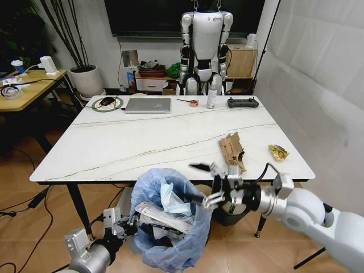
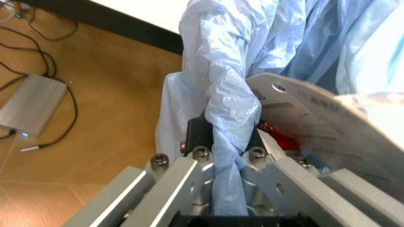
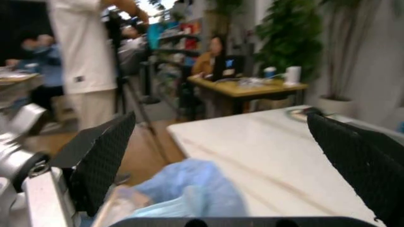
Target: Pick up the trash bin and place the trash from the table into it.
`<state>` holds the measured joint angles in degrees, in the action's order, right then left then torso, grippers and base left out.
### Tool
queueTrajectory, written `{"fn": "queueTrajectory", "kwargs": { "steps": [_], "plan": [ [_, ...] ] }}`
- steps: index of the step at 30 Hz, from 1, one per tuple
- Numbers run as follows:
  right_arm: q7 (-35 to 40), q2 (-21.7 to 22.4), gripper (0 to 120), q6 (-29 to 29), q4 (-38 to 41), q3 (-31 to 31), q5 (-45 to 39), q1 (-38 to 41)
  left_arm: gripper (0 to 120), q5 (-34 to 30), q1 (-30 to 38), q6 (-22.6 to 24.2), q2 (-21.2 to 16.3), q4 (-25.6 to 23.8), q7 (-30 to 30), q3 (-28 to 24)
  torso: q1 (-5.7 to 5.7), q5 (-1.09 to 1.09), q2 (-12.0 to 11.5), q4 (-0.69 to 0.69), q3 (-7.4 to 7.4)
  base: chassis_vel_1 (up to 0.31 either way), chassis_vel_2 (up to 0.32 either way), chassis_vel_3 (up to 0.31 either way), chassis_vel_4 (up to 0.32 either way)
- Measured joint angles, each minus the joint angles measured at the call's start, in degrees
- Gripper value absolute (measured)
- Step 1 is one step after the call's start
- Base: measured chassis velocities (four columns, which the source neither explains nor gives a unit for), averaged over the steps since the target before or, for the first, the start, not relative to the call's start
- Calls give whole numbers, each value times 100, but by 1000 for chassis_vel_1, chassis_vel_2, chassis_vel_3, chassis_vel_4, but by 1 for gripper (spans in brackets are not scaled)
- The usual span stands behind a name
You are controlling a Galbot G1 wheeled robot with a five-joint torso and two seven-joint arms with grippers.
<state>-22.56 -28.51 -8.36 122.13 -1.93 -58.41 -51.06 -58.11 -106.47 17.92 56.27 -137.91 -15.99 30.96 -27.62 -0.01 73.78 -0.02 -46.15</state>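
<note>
The trash bin, lined with a crinkled light-blue bag, hangs in front of the table below its front edge. My left gripper is shut on the bin's near-left rim. In the left wrist view that gripper pinches the blue bag. White wrappers and clear packaging lie inside, with a red can. My right gripper is open above the bin's right rim, holding nothing. Its black pads stand wide apart over the bag. Torn brown cardboard and a yellow wrapper lie on the table's front right.
A silver laptop, black controller, spray bottle, tape roll and a mouse on a green ring line the far edge. A humanoid robot stands behind. A wooden desk is at left.
</note>
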Motion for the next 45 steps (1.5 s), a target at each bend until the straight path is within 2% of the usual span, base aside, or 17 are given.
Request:
{"fn": "queueTrajectory", "kwargs": {
  "steps": [2, 11, 13, 15, 19, 20, 23, 33, 45],
  "plan": [
    [495, -74, 100, -63, -41, 108, 12, 44, 0, 12, -36, -10, 84, -28, 2, 58, 0, 2, 0, 2, 0, 0, 0, 0, 0],
    [1518, -380, 100, 64, -387, 331, 235, 33, 0, 159, -168, -75, 262, -45, -2, 178, 0, 1, 0, 1, 0, 0, 0, 0, 0],
    [2485, -558, 100, 463, -396, 354, 510, -27, 0, 231, -202, -106, 301, -34, -12, 198, 0, 0, 0, 2, 0, 0, 0, 0, 0],
    [3104, -697, 100, 766, -414, 354, 654, -110, 0, 255, -209, -121, 307, -17, -18, 207, 0, 1, 0, 1, 0, 0, 0, 0, 0],
    [3546, -846, 100, 1072, -510, 354, 824, -174, 0, 258, -216, -135, 307, -16, -27, 227, 0, 0, 0, 0, 0, 0, 0, 0, 0],
    [3904, -988, 100, 1354, -627, 364, 951, -220, 0, 257, -231, -137, 303, -43, -49, 247, 0, 1, 0, 1, 0, 0, 0, 0, 0],
    [4308, -1173, 100, 1612, -768, 381, 1072, -360, 0, 249, -245, -136, 296, -100, -68, 287, 0, 1, 0, 2, 0, 0, 0, 0, 0],
    [4701, -1604, 100, 1859, -1185, 335, 1294, -607, 0, 222, -225, -136, 304, -165, -88, 316, 0, 0, 0, 1, 0, 0, 0, 0, 0],
    [4513, -1897, 100, 1760, -1704, 234, 1425, -534, 0, 107, -124, -126, 273, -89, -121, 329, 0, 0, 0, 1, 0, 0, 0, 0, 0]
  ]
}}
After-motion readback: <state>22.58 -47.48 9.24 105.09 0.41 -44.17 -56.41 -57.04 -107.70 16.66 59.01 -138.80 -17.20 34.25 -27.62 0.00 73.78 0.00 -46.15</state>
